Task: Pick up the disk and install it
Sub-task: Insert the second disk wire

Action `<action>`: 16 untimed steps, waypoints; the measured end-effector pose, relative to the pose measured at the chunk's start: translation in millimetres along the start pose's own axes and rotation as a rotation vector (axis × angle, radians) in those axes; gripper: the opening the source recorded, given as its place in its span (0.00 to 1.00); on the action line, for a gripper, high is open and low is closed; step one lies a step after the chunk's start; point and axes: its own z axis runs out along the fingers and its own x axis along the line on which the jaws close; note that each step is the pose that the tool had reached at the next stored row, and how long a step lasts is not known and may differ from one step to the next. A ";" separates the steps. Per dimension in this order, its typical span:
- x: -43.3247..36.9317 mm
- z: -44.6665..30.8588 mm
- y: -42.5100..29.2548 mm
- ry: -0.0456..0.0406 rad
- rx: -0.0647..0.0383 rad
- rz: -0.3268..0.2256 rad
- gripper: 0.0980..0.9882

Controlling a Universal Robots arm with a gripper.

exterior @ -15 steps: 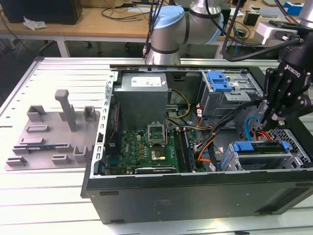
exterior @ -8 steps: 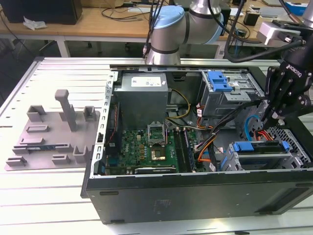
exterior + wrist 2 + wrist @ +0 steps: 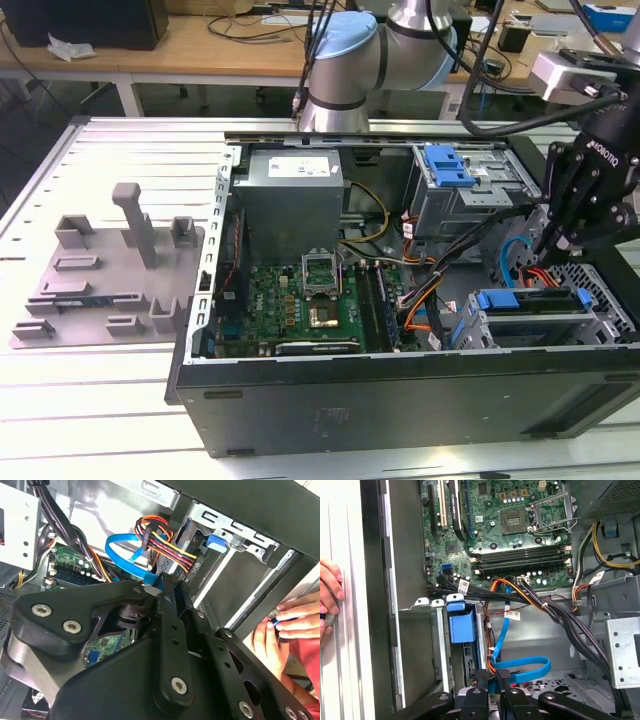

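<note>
Black steel forms the open computer case that lies on its side on a slatted metal table, its interior facing up. Nearest the exterior camera, toward the exterior view's right, a perforated metal drive cage holds the disk: a flat drive seen edge-on, framed by a blue plastic carrier bracket, seated in the cage with its blue end tab facing the middle of the case. In the first wrist view the same blue tab sits in the cage slot, and a blue ribbon cable loops just beside it. The black gripper hangs over the far end of this cage, close to the disk's cables; its fingers are mostly closed. In the second wrist view, the red, yellow and orange power wires run to the back of the cage beyond the gripper's linkage. Farther in, a green motherboard covers the case floor. Beyond it stand a grey power supply box and a second bay with a blue latch panel. A person's hand is just outside the case wall. Grey plastic fixtures lie on the table toward the exterior view's left.
</note>
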 end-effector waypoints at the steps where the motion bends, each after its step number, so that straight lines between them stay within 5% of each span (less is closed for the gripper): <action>1: 0.2 -0.7 0.6 -0.0032 -0.001 0.004 0.12; 6: 1.4 -8.7 3.1 -0.0060 -0.002 0.015 0.12; 16: 1.5 -9.4 3.3 -0.0062 -0.003 0.022 0.07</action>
